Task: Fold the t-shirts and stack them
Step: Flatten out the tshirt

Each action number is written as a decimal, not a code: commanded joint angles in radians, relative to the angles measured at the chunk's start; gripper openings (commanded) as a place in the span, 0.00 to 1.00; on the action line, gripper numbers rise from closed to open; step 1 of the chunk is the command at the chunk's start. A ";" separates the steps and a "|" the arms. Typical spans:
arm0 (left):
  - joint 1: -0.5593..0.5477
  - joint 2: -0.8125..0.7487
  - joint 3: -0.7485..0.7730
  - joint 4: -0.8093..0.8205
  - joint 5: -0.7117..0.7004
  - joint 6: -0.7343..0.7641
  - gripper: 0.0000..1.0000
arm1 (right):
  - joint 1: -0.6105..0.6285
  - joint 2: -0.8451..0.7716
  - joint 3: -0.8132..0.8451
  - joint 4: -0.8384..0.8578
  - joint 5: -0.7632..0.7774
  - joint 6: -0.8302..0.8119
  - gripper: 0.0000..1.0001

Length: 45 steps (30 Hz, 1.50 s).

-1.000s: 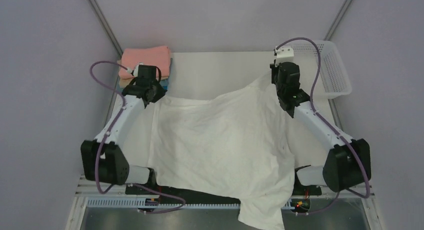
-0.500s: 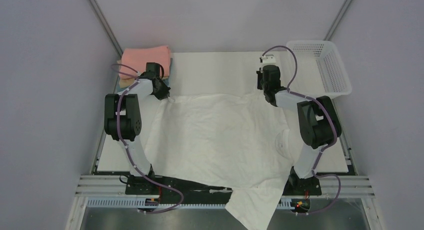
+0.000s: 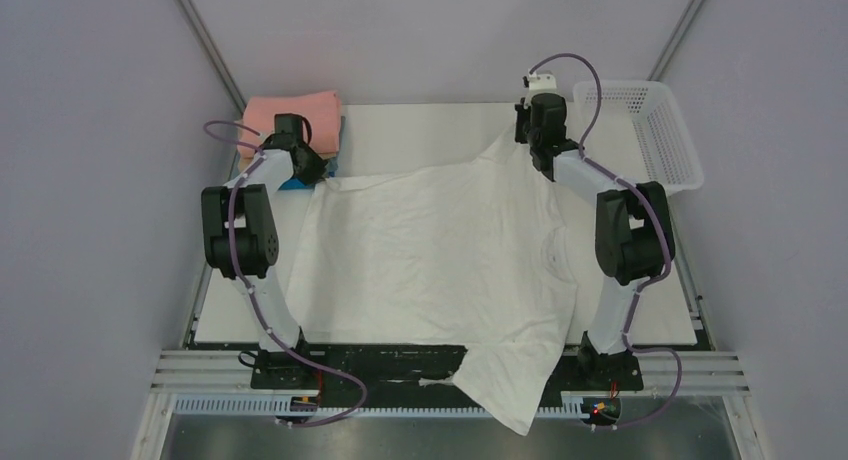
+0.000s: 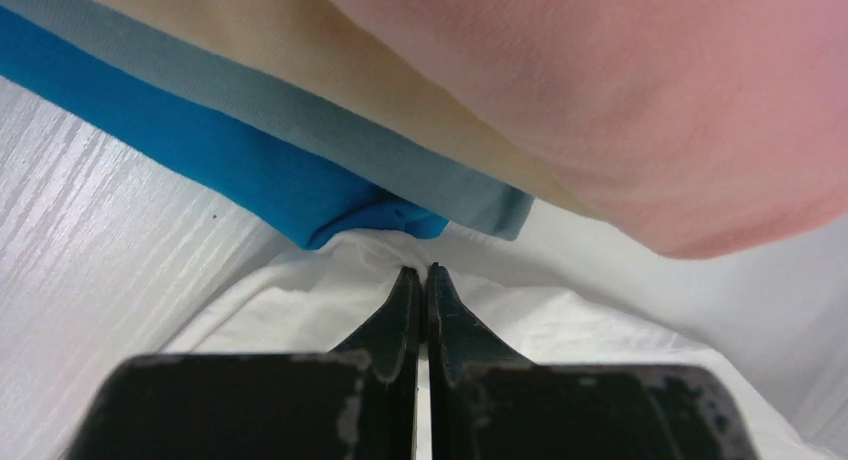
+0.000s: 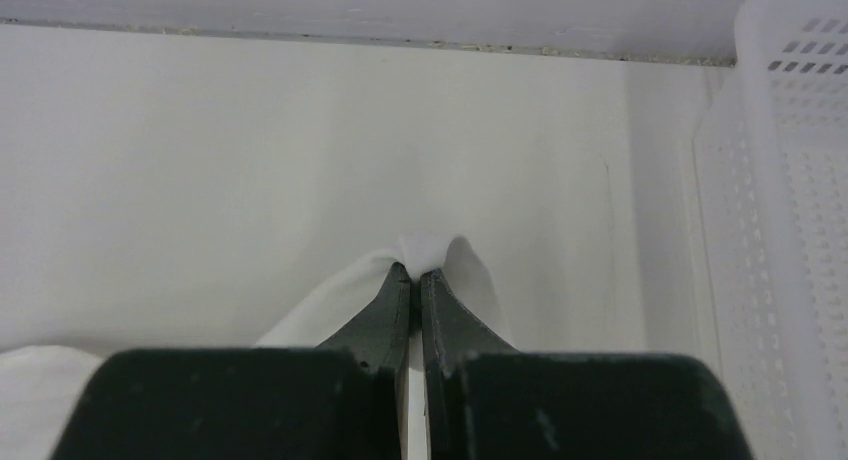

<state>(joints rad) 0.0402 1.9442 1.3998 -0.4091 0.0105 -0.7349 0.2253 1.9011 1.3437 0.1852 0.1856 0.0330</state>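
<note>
A plain white t-shirt (image 3: 440, 250) lies spread over the table, its near end hanging over the front edge. My left gripper (image 3: 318, 176) is shut on its far left corner (image 4: 395, 248), right beside the stack. My right gripper (image 3: 522, 138) is shut on its far right corner (image 5: 428, 248), lifted toward the back. The stack of folded t-shirts (image 3: 292, 115) sits at the back left: salmon pink (image 4: 640, 90) on top, then tan (image 4: 330, 60), grey-blue (image 4: 300, 110) and bright blue (image 4: 220, 160).
A white mesh basket (image 3: 650, 130) stands at the back right; its wall shows in the right wrist view (image 5: 790, 210). Grey walls close in the table (image 3: 420, 130) behind and on both sides. A metal rail (image 3: 200, 365) runs along the front edge.
Both arms have stretched toward the back, pulling the white t-shirt's far corners away from me. The shirt has slid up the table and flattened; the right corner now sits lower than before.
</note>
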 commanded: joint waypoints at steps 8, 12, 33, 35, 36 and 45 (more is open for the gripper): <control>0.002 0.093 0.072 0.050 0.021 -0.030 0.03 | -0.025 0.249 0.243 -0.010 -0.122 0.035 0.06; 0.005 0.061 0.061 0.027 -0.073 -0.089 0.28 | -0.032 0.363 0.379 0.026 -0.080 0.100 0.11; -0.096 -0.464 -0.324 0.133 0.135 -0.050 0.82 | -0.037 0.076 -0.033 0.034 -0.367 0.282 0.98; -0.178 -0.457 -0.349 0.143 0.147 -0.013 0.83 | -0.035 0.111 -0.009 0.036 -0.390 0.297 0.98; -0.218 -0.447 -0.355 0.141 0.142 0.003 0.83 | -0.035 0.125 0.002 0.036 -0.393 0.302 0.98; -0.388 -0.310 -0.438 0.214 0.145 0.002 0.83 | -0.032 0.223 0.057 0.031 -0.377 0.326 0.98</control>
<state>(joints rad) -0.3550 1.5810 0.9985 -0.2646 0.1368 -0.7601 0.1898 2.1059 1.3674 0.1860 -0.1864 0.3309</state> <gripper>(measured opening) 0.831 0.979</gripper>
